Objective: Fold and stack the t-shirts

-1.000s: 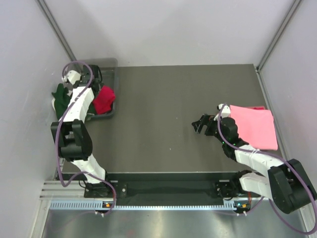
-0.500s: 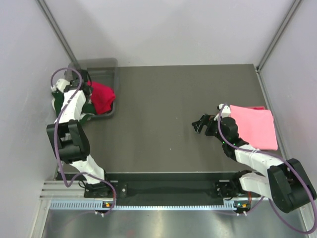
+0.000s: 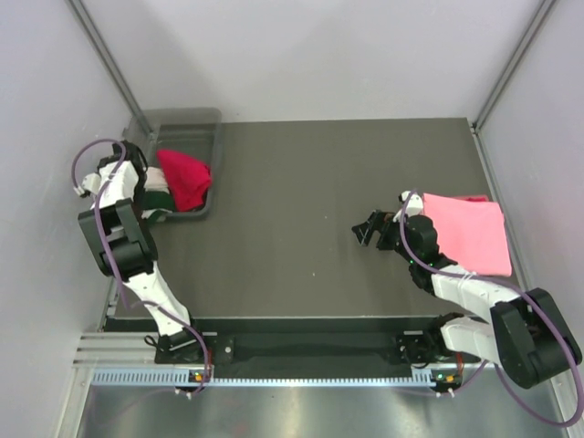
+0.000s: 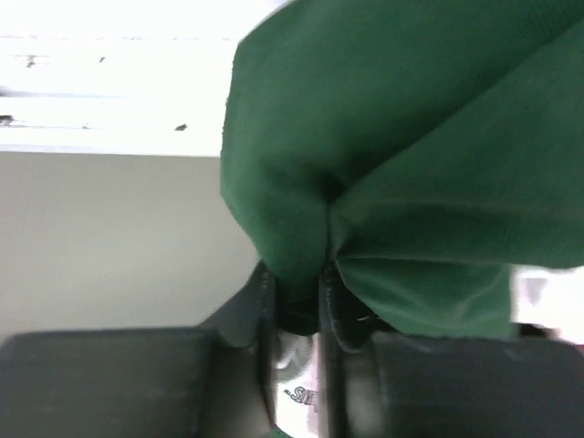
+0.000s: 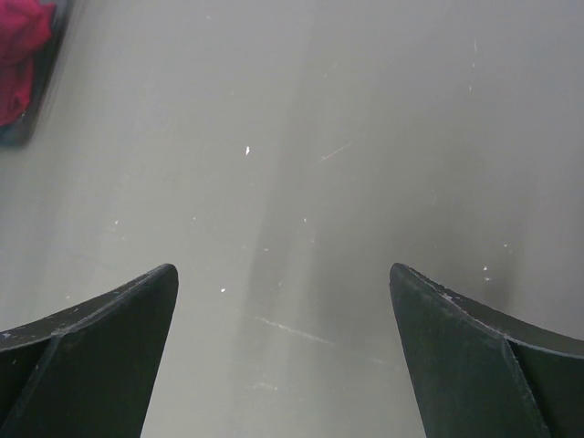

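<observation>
— What was on the left?
— The left gripper [image 4: 298, 292] had its fingers pinched tight on a fold of the green shirt [image 4: 411, 173]. The cloth was soft and creased, and most of it was cut off in the wrist view.
— And the bin [image 3: 182, 114]?
— It was grey plastic and held a crumpled red shirt [image 3: 185, 176] lying diagonally. What lay beneath was hard to make out.
— Further right?
— The right gripper [image 5: 281, 274] hung with its fingers spread wide over the bare table [image 3: 301, 182]. Beyond it, at the right edge, lay the pink shirt [image 3: 467, 233], flat and folded, roughly rectangular with no clear long axis.
</observation>
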`<state>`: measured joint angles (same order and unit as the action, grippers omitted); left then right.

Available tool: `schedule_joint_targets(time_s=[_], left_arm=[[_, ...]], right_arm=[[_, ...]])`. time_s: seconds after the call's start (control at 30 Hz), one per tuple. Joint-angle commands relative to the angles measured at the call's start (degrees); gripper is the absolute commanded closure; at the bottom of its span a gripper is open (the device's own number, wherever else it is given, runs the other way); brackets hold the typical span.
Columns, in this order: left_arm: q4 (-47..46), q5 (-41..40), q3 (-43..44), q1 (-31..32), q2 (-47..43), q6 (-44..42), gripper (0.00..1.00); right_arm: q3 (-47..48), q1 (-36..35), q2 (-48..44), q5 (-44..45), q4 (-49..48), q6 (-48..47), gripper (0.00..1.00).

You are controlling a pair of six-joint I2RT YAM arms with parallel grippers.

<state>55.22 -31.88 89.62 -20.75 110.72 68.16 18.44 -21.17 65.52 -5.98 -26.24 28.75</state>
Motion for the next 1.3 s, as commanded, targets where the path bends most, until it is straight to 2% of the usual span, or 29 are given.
schedule_joint_targets(time_s=[0.0,0.07,0.13,0.27,0.37,0.57,0.8,1.03,1.1,1.17,1.27], left_arm=[[-2.3,0.2,-1.8,0.2,-5.9,0.0,0.95],[-5.3,0.1,-4.2,0.2,-10.1,-0.4,0.95],[-7.4,0.0,-5.2,0.2,-16.2,-1.5,1.00],[-9.0,0.0,-5.4,0.3,-24.6,-1.5,1.00],[-10.7,0.2,-6.0,0.2,-27.7,-2.6,0.94],[-11.2,1.4,-10.4,0.2,-24.7,-3.6,0.96],[-18.8,4.9,-19.0,0.1,-21.2,-4.0,1.00],[-16.0,6.6,-15.4,0.0,-13.3,-3.1,0.99],[-15.6,7.6,-14.1,0.1,-11.1,-4.3,0.95],[-15.3,7.8,-14.1,0.1,-10.4,-4.0,0.76],[-14.5,7.8,-14.0,-0.1,-10.2,-3.8,0.58]], right_arm=[[1.5,0.8,0.1,-0.7,-2.9,0.5,0.00],[1.6,0.9,0.5,-1.1,-3.2,0.6,0.00],[1.8,1.0,0.8,-1.4,-3.2,0.7,0.00],[1.9,1.0,1.1,-1.5,-3.4,0.6,0.00],[1.9,1.0,1.1,-1.6,-3.3,0.7,0.00],[1.6,1.1,0.8,-1.6,-3.2,0.7,0.00],[1.6,1.0,1.0,-1.7,-3.3,0.8,0.00],[1.7,1.0,0.9,-2.0,-3.4,0.8,0.00],[1.6,1.1,0.8,-2.1,-3.4,0.7,0.00],[1.6,1.1,0.8,-2.2,-3.4,0.8,0.00],[1.6,1.1,0.9,-2.4,-3.4,0.9,0.00]])
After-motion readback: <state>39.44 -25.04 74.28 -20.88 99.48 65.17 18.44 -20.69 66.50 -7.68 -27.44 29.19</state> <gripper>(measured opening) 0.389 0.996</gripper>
